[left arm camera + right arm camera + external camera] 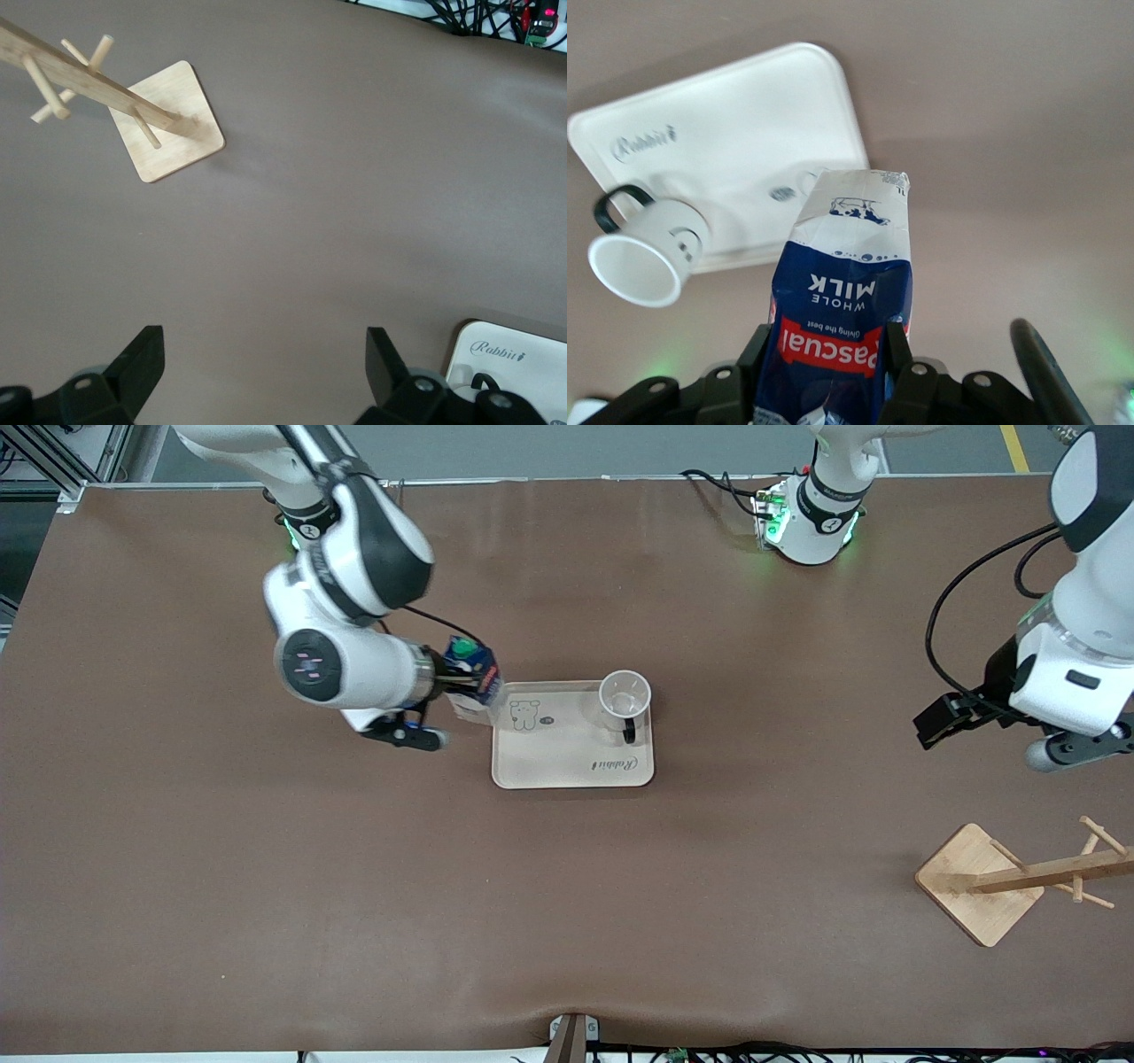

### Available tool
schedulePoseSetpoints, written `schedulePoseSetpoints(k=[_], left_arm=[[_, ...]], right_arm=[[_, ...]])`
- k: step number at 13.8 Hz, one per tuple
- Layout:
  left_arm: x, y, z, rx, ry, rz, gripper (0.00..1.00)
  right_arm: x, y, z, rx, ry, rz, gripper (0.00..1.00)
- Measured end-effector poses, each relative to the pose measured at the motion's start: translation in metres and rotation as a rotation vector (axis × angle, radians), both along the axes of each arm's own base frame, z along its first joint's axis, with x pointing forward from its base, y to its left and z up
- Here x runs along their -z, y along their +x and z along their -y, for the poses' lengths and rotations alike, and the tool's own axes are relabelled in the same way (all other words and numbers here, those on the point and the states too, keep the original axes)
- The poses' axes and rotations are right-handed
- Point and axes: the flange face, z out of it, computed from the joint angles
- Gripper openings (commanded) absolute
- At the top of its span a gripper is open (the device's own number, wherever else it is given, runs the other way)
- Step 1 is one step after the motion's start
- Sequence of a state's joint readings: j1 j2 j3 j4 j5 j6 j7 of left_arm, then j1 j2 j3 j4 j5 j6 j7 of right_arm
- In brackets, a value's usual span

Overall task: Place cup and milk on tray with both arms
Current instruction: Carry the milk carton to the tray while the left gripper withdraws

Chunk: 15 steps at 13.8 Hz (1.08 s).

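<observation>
The cream tray (567, 766) lies mid-table. The white cup (625, 695) stands upright on the tray's corner toward the left arm's end, its black handle pointing at the front camera. My right gripper (459, 684) is shut on the blue milk carton (471, 662) and holds it tilted over the tray's edge toward the right arm's end. In the right wrist view the milk (846, 283) sits between the fingers (897, 350), with the tray (744, 133) and cup (651, 257) below. My left gripper (937, 724) is open and empty, raised over bare table toward the left arm's end; its wrist view (261, 372) shows only table between the fingers.
A wooden rack with a square base (974, 881) and pegs stands near the front camera at the left arm's end; it also shows in the left wrist view (173, 119). A tray corner (518, 350) shows there too. Brown mat covers the table.
</observation>
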<state>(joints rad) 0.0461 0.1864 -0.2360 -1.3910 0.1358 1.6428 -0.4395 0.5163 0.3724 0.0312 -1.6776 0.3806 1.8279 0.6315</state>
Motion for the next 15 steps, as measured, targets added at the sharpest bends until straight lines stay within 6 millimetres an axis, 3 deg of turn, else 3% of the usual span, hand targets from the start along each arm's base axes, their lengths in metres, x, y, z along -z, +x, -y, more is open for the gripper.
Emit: schedulePoseSetpoints(k=[2, 6, 7, 8, 13, 15], left_arm=[[-0.005, -0.002, -0.002, 0.010, 0.002, 0.004, 1.00], [-0.020, -0.016, -0.013, 0.082, 0.024, -0.011, 1.00], [-0.026, -0.021, -0.021, 0.096, 0.034, -0.012, 1.00], [-0.032, -0.029, -0.029, 0.111, 0.044, -0.014, 1.00], [-0.045, -0.061, -0.052, 0.155, 0.019, -0.023, 1.00], [-0.046, -0.068, -0.063, 0.174, 0.006, -0.027, 1.00]], right_arm=[[0.027, -0.003, -0.028, -0.001, 0.010, 0.034, 0.00], [0.046, -0.001, -0.036, 0.002, 0.007, 0.043, 0.01], [0.046, -0.001, -0.038, 0.001, 0.010, 0.049, 0.57], [0.046, -0.002, -0.040, -0.002, 0.012, 0.053, 1.00], [0.044, -0.004, -0.046, -0.008, 0.016, 0.061, 1.00], [0.031, 0.001, -0.050, -0.010, 0.031, 0.080, 1.00]])
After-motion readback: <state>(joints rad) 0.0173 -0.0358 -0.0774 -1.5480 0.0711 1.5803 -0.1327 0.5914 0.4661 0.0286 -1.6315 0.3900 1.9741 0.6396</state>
